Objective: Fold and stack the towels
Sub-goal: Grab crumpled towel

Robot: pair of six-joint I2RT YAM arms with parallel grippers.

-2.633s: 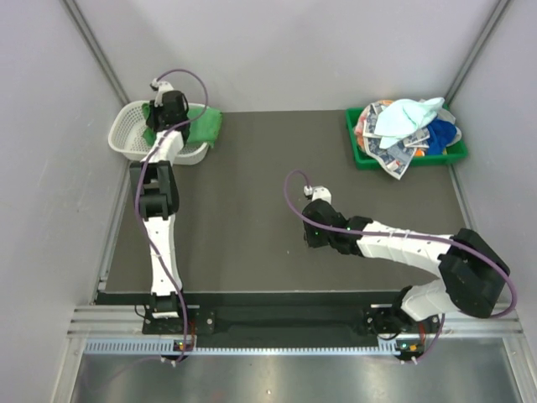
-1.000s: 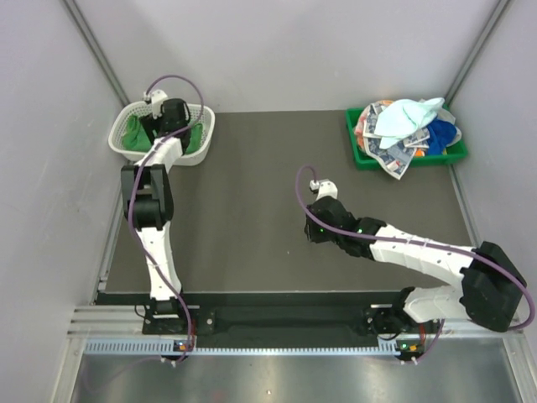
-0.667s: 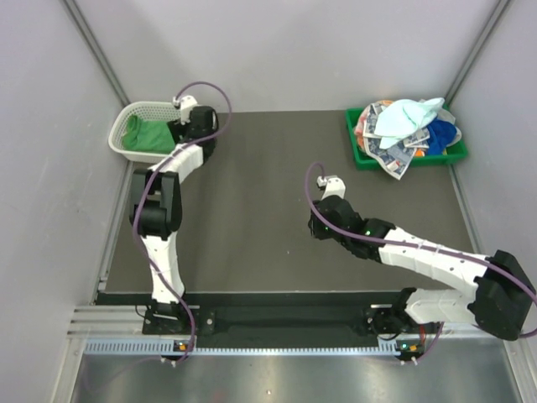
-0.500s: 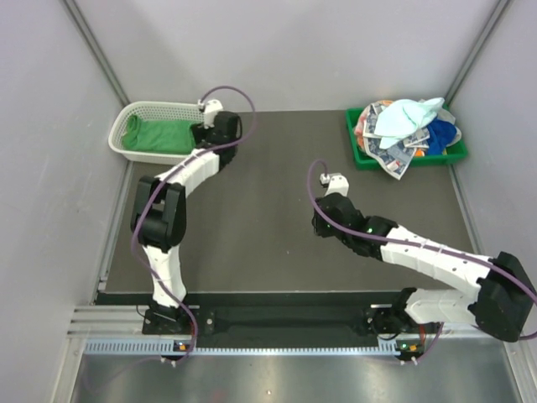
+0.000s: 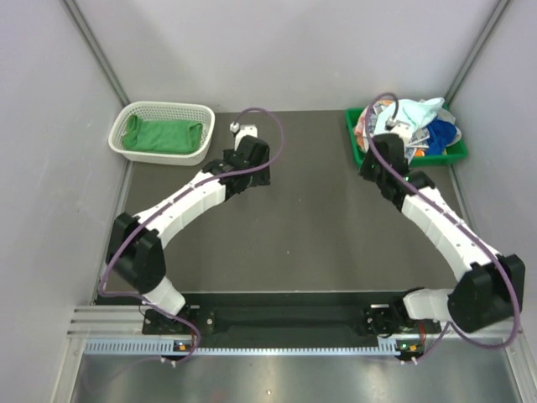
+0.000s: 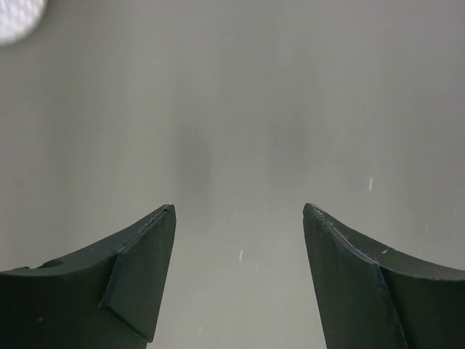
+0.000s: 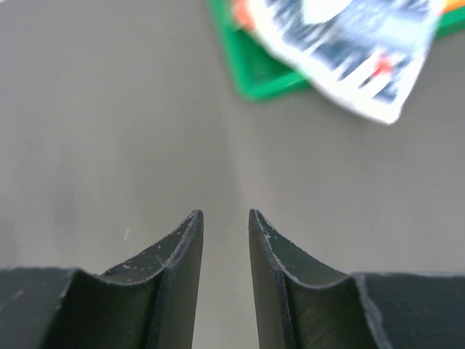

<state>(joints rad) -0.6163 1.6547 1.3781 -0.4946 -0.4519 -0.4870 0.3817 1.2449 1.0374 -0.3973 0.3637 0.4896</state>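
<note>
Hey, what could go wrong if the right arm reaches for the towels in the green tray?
The towels lie heaped together, so pulling one may drag others out. The printed towel hangs over the rim of the green tray and could snag or shift it. The right gripper stands barely open, perhaps too narrow for bunched cloth.

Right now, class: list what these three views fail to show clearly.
- Top view: the towel pile in the green tray, mostly covered by the mint towel.
- Right wrist view: printed towel, blurred and cut off by the top edge.
- Left wrist view: white blob in the corner, blurred and cut off.
</note>
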